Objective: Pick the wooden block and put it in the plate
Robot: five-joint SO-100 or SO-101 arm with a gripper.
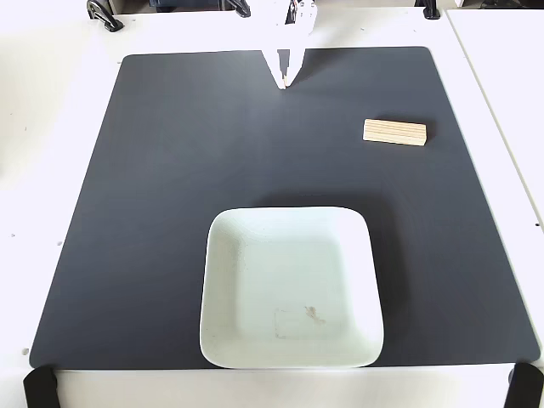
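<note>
The wooden block (394,133), a light-tan bar with lengthwise grooves, lies flat on the right part of the dark mat, well apart from everything else. The plate (223,255), pale mint-white and square with rounded corners, sits at the near middle of the mat and holds nothing but a faint smudge. My white gripper (283,83) hangs at the far edge of the mat, top centre, pointing down, its fingertips close together with nothing between them. It is far to the left of the block and behind the plate.
A dark mat (170,170) covers most of the white table (42,127). Black clamps (104,15) sit at the far edge and black tabs (41,388) at the near corners.
</note>
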